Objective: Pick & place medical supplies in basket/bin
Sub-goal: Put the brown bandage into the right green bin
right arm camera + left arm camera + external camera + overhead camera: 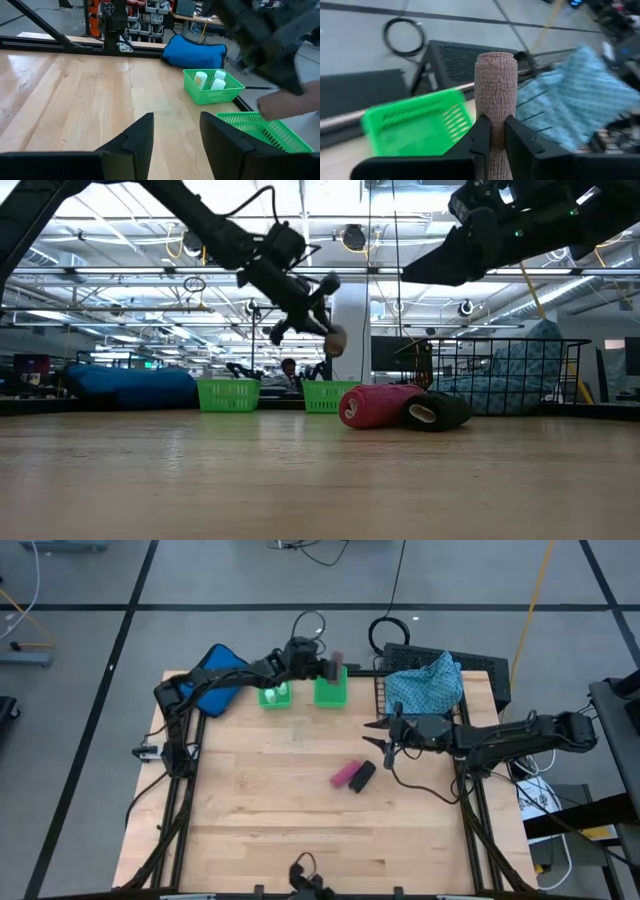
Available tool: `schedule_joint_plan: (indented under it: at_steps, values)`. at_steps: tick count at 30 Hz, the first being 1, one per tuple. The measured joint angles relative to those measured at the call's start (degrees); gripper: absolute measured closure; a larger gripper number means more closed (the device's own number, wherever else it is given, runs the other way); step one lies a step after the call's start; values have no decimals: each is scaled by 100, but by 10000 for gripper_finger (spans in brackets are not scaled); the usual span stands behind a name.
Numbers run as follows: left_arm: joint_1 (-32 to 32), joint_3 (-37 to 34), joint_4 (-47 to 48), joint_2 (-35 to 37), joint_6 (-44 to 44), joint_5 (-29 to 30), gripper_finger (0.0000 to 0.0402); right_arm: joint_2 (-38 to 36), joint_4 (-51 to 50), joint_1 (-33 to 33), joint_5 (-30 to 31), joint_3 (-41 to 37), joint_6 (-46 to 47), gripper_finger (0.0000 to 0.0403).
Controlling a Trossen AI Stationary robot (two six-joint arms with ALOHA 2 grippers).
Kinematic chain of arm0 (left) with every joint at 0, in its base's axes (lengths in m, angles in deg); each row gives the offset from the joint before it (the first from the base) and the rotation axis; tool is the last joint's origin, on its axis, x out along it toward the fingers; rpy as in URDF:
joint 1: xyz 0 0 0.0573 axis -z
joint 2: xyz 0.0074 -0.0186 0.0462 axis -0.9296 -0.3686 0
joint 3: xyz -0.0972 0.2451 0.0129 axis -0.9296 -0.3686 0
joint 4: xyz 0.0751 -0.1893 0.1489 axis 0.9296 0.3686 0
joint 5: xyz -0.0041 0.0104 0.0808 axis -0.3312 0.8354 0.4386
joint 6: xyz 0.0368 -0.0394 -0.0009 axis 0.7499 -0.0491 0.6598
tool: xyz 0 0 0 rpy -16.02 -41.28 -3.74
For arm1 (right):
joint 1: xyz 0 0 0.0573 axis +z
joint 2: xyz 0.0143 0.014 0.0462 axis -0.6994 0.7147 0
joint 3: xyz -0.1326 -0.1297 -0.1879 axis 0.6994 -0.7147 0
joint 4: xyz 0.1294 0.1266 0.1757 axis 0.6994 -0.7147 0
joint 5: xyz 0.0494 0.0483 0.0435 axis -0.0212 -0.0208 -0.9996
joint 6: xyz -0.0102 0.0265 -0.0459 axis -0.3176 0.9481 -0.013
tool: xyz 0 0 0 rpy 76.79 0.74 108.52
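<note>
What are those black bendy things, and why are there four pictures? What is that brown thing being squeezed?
Those are two robot arms, each ending in a two-finger pincher. One picture looks down from above, one looks across the wooden table from its edge, and two come from small cameras on the arms' wrists. The left gripper is squeezing a brown roll of bandage, held in the air above a green bin. The right gripper is open and holds nothing. On the table lie a pink roll and a black roll. At the back stand another green bin, a blue pouch, and a black wire basket holding a patterned cloth.
</note>
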Motion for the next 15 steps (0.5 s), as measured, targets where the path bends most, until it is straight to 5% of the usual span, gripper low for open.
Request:
schedule_joint_plan:
  at_steps: [15]
  values:
    - [253,-538,-526,-24,-426,513,352,0,153,-2,2,0,-27,263]
